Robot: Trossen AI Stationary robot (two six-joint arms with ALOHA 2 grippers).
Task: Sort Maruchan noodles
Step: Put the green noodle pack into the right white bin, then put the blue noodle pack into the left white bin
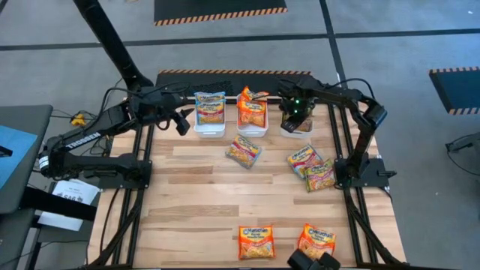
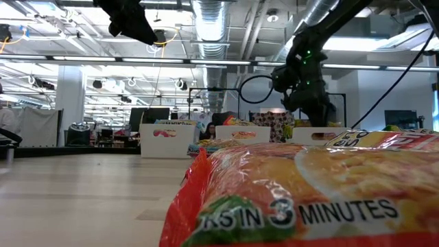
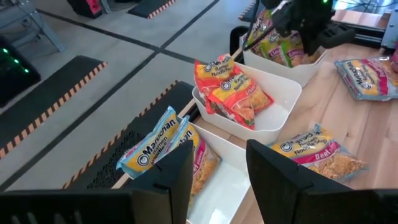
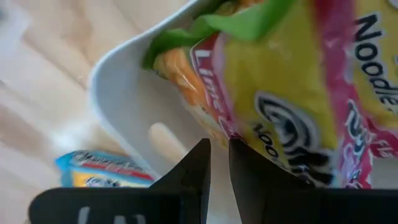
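Three white trays stand along the far edge. The left tray (image 1: 209, 129) holds pale yellow-blue Maruchan packets (image 1: 210, 107), the middle tray (image 1: 252, 130) orange-red ones (image 1: 251, 111), and the right tray (image 1: 288, 132) green-yellow ones (image 3: 278, 45). My right gripper (image 1: 295, 120) hangs over the right tray, part open beside a green-yellow packet (image 4: 298, 106). My left gripper (image 3: 217, 168) is open and hovers just left of the left tray, touching nothing. Loose packets lie flat mid-table (image 1: 244, 151), (image 1: 304, 158), (image 1: 320, 177) and by the near edge (image 1: 256, 241), (image 1: 316, 240). My right gripper has nothing between the two fingertips, coming from above and pointing down into the right tray. The packet leans tilted inside the tray, its lower part against the white wall (image 4: 124, 93).
Bare wood lies between the trays and the near packets. An orange-red packet (image 2: 302, 199) lies right in front of the low camera and blocks much of that view. Black frame rails run along both table sides (image 1: 142, 172), (image 1: 352, 172).
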